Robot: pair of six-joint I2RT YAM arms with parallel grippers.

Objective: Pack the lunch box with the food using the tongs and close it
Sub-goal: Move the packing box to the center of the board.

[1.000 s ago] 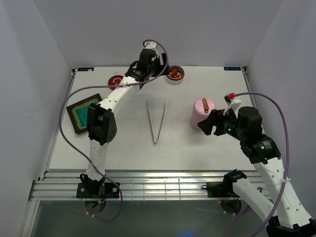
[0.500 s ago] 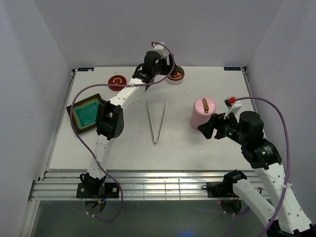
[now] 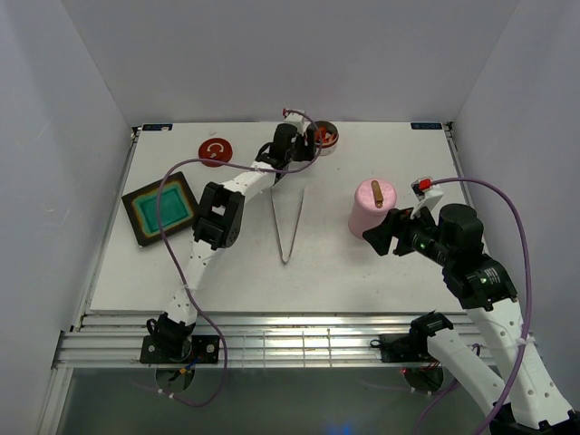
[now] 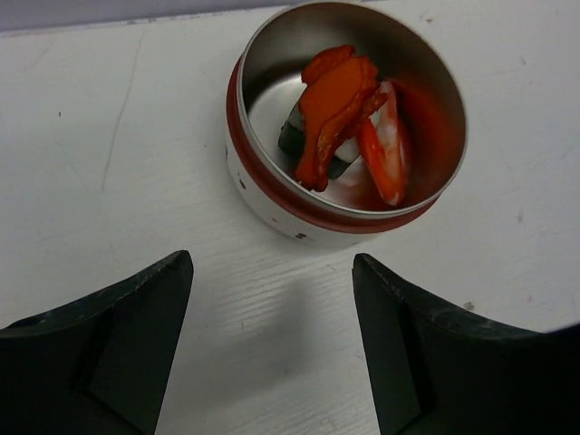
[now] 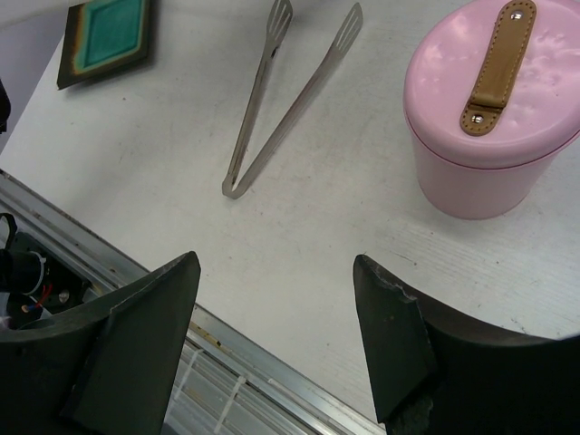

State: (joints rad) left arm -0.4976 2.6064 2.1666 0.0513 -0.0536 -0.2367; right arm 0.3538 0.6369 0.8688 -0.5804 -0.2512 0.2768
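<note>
Hovering spread and empty, the left pincer [image 4: 272, 265] faces the food [image 4: 335, 101] (right pincer [image 5: 276, 265] also spread).

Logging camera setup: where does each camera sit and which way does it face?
Top external: above, behind the bases, facing down at the table; both arms.
Left wrist: faces the tin of food; left gripper open below.
Right wrist: faces tongs, pink container, tray; right gripper open.
Shared: tongs, in top and right wrist.
</note>
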